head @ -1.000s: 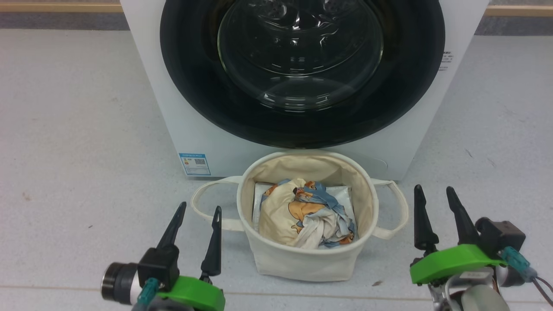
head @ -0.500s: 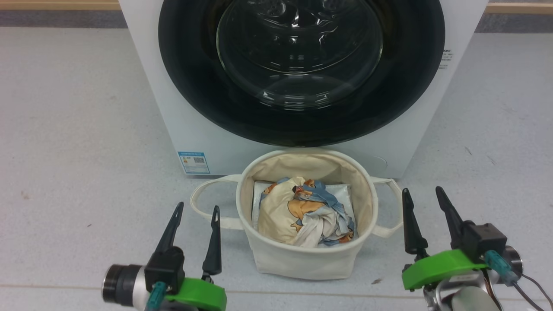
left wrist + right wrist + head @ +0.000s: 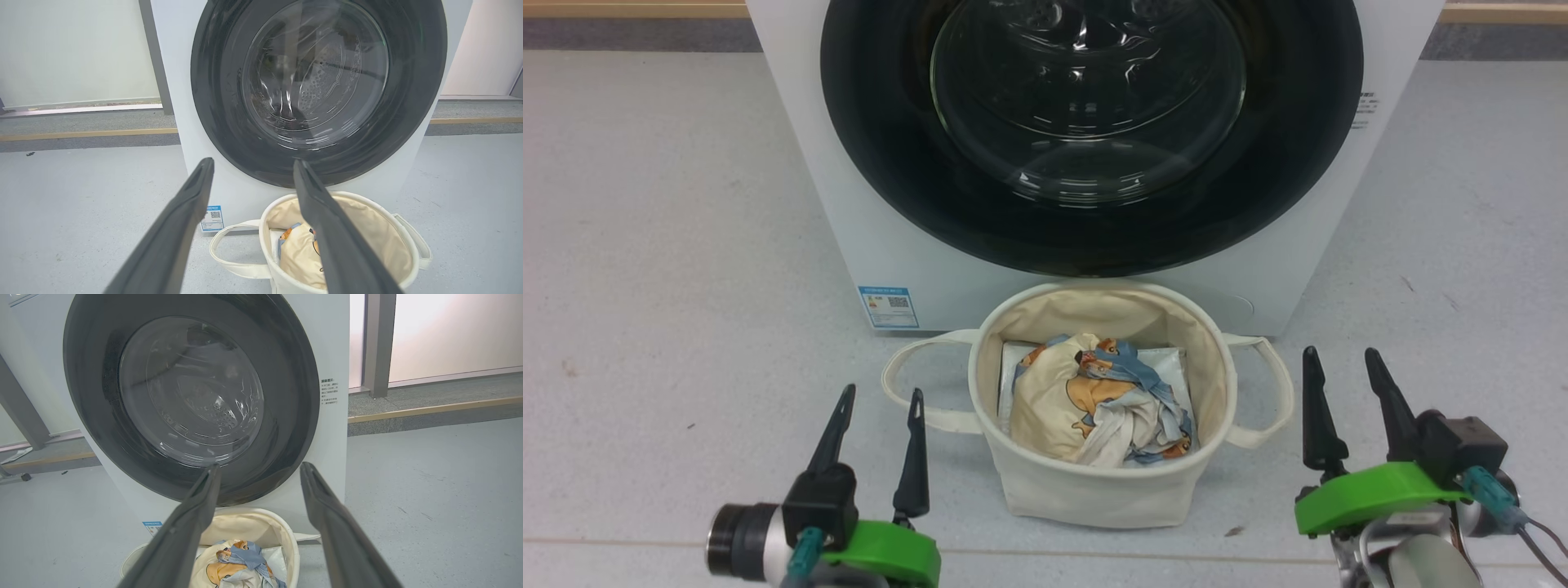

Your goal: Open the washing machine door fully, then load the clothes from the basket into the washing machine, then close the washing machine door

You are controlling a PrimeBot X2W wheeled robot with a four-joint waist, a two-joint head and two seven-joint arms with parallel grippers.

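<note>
— Briefly, from the head camera: what lies ahead?
— A shut washing machine door, dead ahead and far of both arms, on the white washing machine. On the grey floor the basket sits just before the machine's foot, with the clothes heaped inside. Near-left of it hangs the left tool, near-right the right tool. Both are released, fingers spread, gripping nothing, pointing at the machine.
— Which arm is closer?
— By a shade the right, I'd judge. No handle shows, so which edge swings cannot be told.
— Left wrist camera?
— Here the left tool frames the door's lower rim. Below and right is the basket, with a blue label at the machine's left corner.
— Right wrist?
— Pictured, the right tool aims at the door's lower rim, basket directly beneath. Open floor runs right to a raised kerb and pale wall panels.
</note>
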